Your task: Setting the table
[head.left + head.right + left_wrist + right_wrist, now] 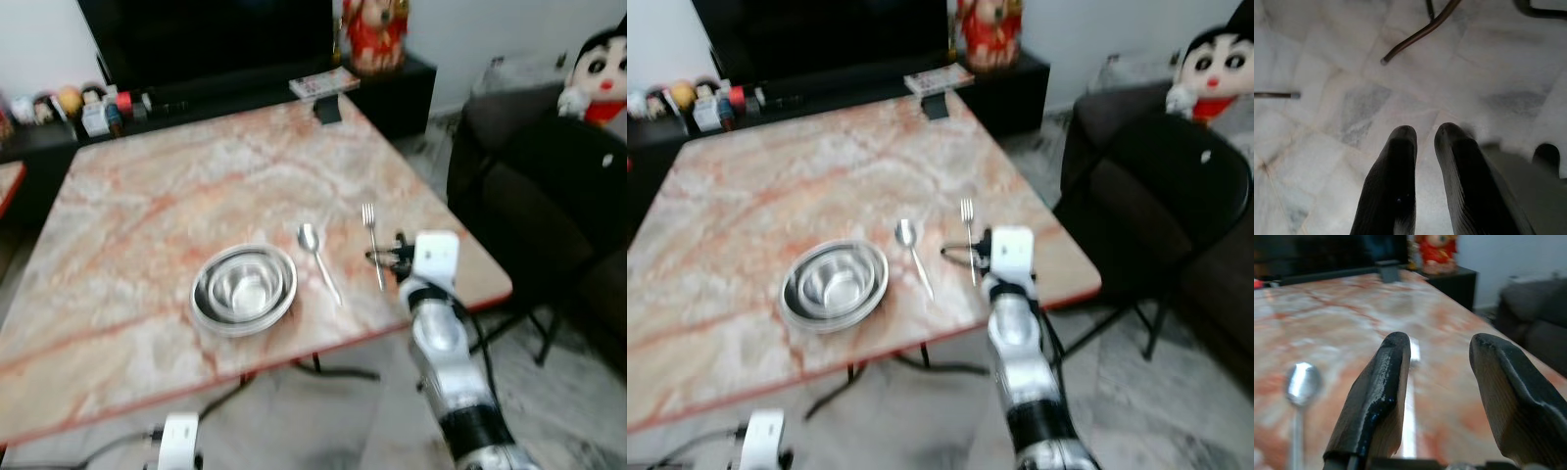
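**Fork down beside the spoon — release and back off**

Right gripper (1437, 382): fingers apart, nothing between them. It sits low over the near right part of the marble table (176, 176), at the handle end of the fork (371, 240). In the right wrist view a bright strip, likely the fork handle, lies on the tabletop by the inner finger; whether a finger touches it I cannot tell.

Judgement: this looks like the placing or straightening of the fork. To do it well, keep the fingers spread, lift straight up off the handle before drawing back toward the table edge, so the fork is not dragged askew. It lies roughly parallel to the spoon (317, 257), tines away from the robot — worth preserving.

Left gripper (1425, 142): fingers nearly together, empty, hanging over the tiled floor, moving.

Count on the table:
- steel bowls (244, 287): appear as two nested, blur makes this uncertain
- spoon: one, just right of the bowls
- fork: one, right of the spoon, apart from it
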Controlling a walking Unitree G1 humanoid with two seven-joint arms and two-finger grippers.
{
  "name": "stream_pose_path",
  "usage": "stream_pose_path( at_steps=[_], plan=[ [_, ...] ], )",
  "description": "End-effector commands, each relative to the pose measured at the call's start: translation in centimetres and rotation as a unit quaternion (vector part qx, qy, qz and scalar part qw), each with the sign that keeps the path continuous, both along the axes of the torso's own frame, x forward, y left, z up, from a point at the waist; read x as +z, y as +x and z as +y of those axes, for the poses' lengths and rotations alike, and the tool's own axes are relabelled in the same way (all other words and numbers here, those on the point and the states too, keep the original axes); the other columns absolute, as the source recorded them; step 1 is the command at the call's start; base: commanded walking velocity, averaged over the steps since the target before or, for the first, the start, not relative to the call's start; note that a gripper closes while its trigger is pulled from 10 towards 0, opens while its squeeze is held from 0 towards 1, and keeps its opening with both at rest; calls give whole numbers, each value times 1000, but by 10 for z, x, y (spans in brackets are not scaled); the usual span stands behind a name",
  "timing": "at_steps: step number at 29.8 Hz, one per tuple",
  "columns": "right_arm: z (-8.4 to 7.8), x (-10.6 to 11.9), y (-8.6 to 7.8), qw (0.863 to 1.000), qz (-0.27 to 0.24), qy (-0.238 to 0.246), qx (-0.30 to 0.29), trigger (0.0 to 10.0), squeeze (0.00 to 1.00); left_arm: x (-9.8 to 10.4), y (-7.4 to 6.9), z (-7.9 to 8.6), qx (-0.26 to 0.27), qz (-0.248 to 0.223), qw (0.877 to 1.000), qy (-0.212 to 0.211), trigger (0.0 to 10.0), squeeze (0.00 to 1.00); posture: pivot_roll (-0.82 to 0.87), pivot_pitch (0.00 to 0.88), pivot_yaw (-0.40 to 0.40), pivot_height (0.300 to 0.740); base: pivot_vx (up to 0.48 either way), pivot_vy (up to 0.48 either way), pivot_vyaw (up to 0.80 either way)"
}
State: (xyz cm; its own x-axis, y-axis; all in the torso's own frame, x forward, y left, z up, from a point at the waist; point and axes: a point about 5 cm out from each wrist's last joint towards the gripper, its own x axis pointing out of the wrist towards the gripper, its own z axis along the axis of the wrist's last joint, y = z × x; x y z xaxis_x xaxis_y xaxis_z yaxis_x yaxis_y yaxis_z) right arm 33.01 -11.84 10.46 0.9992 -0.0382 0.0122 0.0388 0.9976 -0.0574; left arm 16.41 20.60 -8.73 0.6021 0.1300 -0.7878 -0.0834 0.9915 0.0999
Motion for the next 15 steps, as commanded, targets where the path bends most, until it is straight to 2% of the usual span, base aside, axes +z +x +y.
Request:
stream_pose_path(
  at_steps=[1, 4, 15],
  plan=[
    [11, 3, 2, 1000, -2, 0, 20, 10000, 0, -1, -7, 10, 9, 14, 1000, 11, 10000, 0, -39, 0, 75, 740, 368, 0, 0],
    [11, 4, 2, 1000, -2, -4, 22, 10000, 0, -2, -7, 9, 10, 15, 1000, 11, 10000, 0, -38, 0, 74, 740, 333, 0, 0],
    [12, 1, 3, 1000, 12, -8, 14, 10000, 0, -3, -10, 10, 10, 19, 1000, 9, 10000, 0, -30, 0, 75, 740, 0, 0, 0]
  ],
)
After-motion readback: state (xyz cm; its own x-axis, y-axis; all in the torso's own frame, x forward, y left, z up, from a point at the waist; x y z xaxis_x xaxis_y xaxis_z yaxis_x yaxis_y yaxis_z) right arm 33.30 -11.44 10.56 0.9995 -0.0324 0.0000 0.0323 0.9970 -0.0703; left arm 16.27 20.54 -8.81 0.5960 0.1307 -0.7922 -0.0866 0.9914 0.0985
